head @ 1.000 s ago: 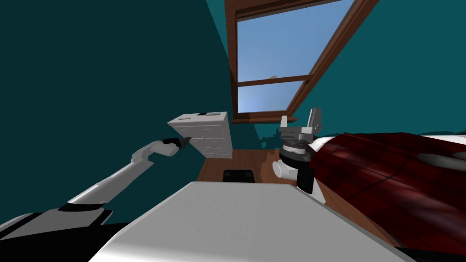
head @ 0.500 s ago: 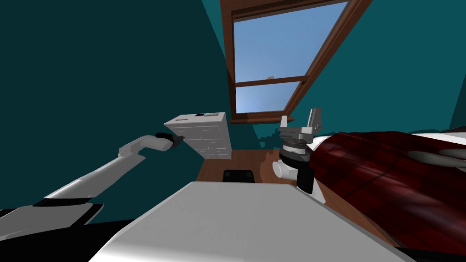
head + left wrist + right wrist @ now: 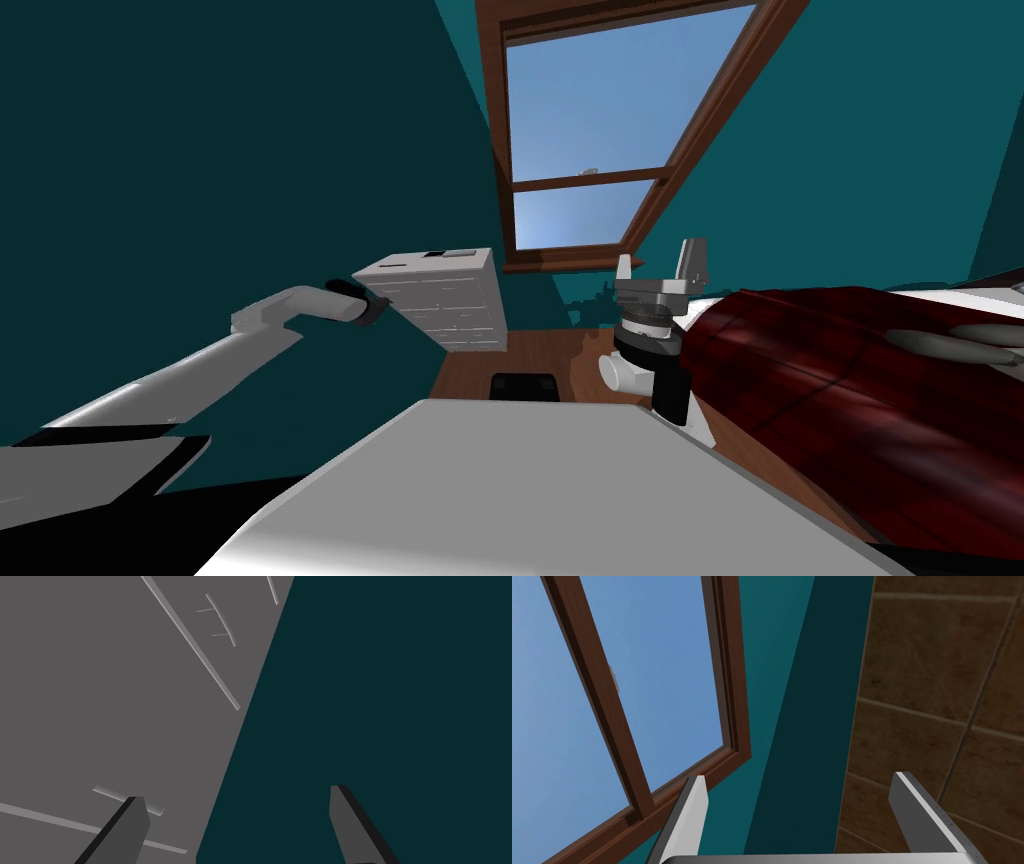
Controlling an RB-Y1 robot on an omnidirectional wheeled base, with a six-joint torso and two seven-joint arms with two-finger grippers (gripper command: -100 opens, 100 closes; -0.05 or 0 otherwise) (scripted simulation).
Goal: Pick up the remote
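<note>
A white dresser (image 3: 450, 300) with drawers stands in the corner left of the window. On its top lies a small dark flat thing (image 3: 433, 255), too small to name as the remote for sure. My left gripper (image 3: 375, 306) hangs beside the dresser's front corner, below its top edge. In the left wrist view the left gripper (image 3: 236, 793) is open and holds nothing; one finger stands before a grey drawer front (image 3: 115, 701), the other before the dark teal wall. My right gripper (image 3: 658, 262) points up near the bed, and in the right wrist view the right gripper (image 3: 799, 776) is open and holds nothing.
A bed with a dark red cover (image 3: 840, 380) fills the right side. Brown wooden floor (image 3: 550, 355) runs between bed and dresser, with a black object (image 3: 522, 386) on it close to me. Teal walls close the corner behind the dresser.
My left arm has swung left and slightly up, drawing the gripper off the dresser's front towards its corner. The head view has shifted a little. The right arm has not moved.
</note>
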